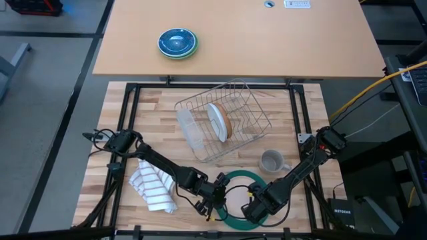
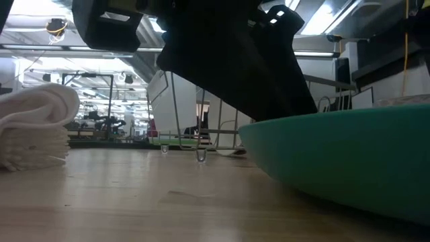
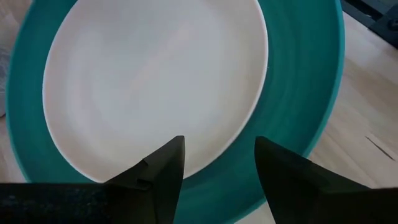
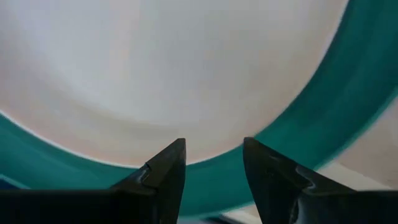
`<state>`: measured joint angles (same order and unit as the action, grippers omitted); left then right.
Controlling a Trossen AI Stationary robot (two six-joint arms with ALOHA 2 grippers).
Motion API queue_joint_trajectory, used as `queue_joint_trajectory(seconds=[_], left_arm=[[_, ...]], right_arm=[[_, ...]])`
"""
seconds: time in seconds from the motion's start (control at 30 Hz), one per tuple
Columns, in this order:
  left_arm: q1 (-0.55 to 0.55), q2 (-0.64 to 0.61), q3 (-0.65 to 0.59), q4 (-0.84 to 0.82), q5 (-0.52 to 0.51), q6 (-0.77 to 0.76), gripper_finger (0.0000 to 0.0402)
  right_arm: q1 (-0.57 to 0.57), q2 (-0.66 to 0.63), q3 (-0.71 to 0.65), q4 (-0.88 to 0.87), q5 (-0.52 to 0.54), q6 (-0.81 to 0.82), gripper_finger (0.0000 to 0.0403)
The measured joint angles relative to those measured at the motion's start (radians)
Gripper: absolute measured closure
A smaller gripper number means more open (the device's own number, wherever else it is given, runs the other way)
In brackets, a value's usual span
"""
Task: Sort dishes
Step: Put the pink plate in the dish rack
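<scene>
Both grippers poised over the green plate at the table's near edge

The green plate lies flat by the grey mug, while the white plate and tan plate already stand on edge in the wire rack, probably its destination. The left gripper and right gripper hang over opposite rims, fingers apart and holding nothing, seemingly to lift it together. A striped towel lies beside the left arm.

A lab — strip-lit open hall, framed wooden bench, cables trailing.
</scene>
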<state>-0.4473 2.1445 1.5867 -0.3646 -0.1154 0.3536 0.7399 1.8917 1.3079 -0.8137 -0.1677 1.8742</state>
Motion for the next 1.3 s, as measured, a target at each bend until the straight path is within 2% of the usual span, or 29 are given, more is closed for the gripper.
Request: queue_joint_trajectory(seconds=[0.27,0.6,1.3], left_arm=[[0.0,0.0,0.001,0.002,-0.001,0.003,0.0215],[0.0,0.0,0.001,-0.005,0.0,0.036,0.0215],[0.001,0.044,-0.006,0.024,0.022,0.407,0.0215]], right_arm=[[0.0,0.041,0.005,0.001,-0.043,0.0,0.0237],[-0.002,0.05,0.059,-0.018,-0.031,-0.017,0.0237],[0.0,0.047,0.082,-0.024,-0.024,-0.047,0.0237]])
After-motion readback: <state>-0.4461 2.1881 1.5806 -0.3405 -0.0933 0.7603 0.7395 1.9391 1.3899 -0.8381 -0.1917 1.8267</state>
